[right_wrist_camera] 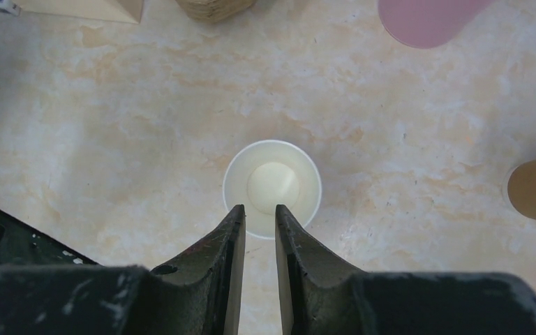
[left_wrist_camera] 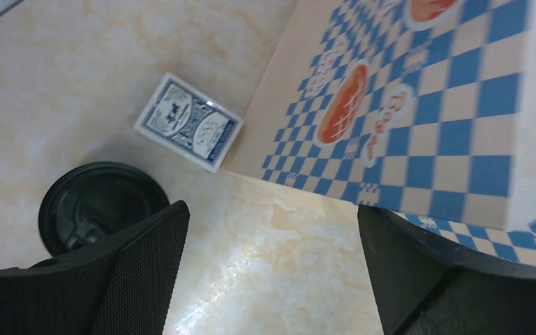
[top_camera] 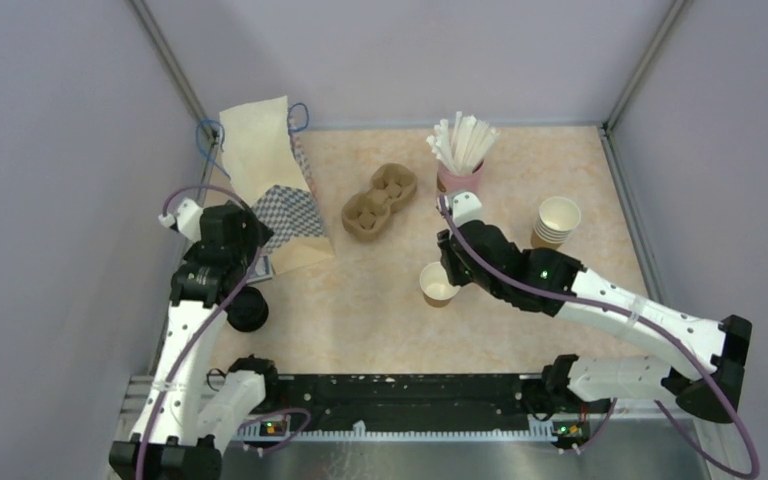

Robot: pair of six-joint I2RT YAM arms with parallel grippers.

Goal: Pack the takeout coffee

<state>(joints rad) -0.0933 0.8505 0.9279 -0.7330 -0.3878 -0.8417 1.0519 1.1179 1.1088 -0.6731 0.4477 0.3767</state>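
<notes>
Left gripper point(left_wrist_camera: 272, 213) wide open: centre over bare table beside checkered bag, round black plastic lid point(left_wrist_camera: 101, 206) near left. Right gripper point(right_wrist_camera: 259, 208) near-closed well above brown paper cup point(right_wrist_camera: 272, 183), gripping nothing.

Light is bright and soft. The surface point(left_wrist_camera: 56, 91) shines pale under my left claw point(left_wrist_camera: 272, 216); shadows are faint.

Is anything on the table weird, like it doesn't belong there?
Yes. A pack of playing cards lies flat beside the checkered bag, and it has nothing to do with coffee. Also, the black lid lies on the table by itself, far from the open cup.
</notes>
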